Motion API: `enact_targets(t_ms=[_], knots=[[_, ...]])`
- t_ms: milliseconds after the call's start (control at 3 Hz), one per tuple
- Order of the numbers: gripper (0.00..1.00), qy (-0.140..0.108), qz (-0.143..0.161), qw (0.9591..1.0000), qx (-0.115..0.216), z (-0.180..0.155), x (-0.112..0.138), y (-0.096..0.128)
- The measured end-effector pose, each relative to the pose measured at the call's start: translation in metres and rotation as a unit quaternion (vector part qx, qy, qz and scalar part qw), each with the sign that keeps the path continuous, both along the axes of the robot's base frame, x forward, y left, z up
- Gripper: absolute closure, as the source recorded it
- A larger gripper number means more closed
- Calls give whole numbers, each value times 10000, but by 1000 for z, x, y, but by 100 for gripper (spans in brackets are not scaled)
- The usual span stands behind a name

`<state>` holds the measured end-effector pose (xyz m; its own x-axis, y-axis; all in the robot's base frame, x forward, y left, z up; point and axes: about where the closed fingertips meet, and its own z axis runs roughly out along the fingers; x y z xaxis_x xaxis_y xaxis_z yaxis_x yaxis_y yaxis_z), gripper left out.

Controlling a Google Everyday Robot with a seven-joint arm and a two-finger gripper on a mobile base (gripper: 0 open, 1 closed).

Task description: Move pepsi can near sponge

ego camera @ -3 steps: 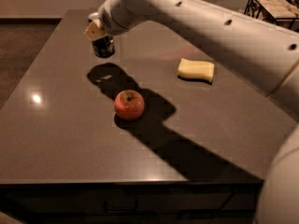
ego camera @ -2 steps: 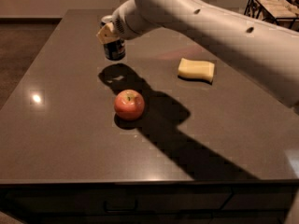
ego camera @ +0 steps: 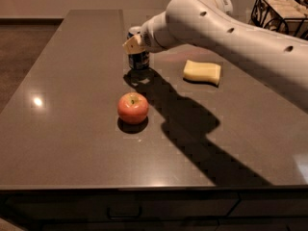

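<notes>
Although the round red-orange apple [ego camera: 133, 107] sat unmoved nearest the front of the dark glossy tabletop [ego camera: 57, 143], the arm and the can beyond it had shifted. Just behind the apple, and slightly to its right in the camera view, the small dark-blue metal pepsi can [ego camera: 138, 60] with its silver top was clamped in the cream-fingered gripper [ego camera: 135, 44], which was closed around the can's upper half. A second before, gripper and can had hung farther left over the table, with the can's shadow lying apart from it. Now both had travelled rightward and the shadow met the can's base, so the can seemed low over the surface or on it, though which could not be told. To the right of the can, and apart from it, lay the pale yellow, soft rectangular sponge [ego camera: 202, 72]. The gap between them had narrowed, so the carry looked well along, with probably a short further move toward the sponge and a release left. Farther back, the white arm [ego camera: 231, 28] reached in from the right, and a black wire basket [ego camera: 281, 6] stood beyond the table's far corner.
</notes>
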<state>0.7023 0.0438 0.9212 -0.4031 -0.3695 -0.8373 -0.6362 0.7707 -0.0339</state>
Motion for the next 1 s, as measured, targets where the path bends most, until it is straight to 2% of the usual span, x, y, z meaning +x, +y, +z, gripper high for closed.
enact_targets(t_ms=[667, 1000], knots=[[100, -45, -524, 9986, 91, -5, 5, -51], [84, -19, -754, 9972, 3, -7, 5, -70]])
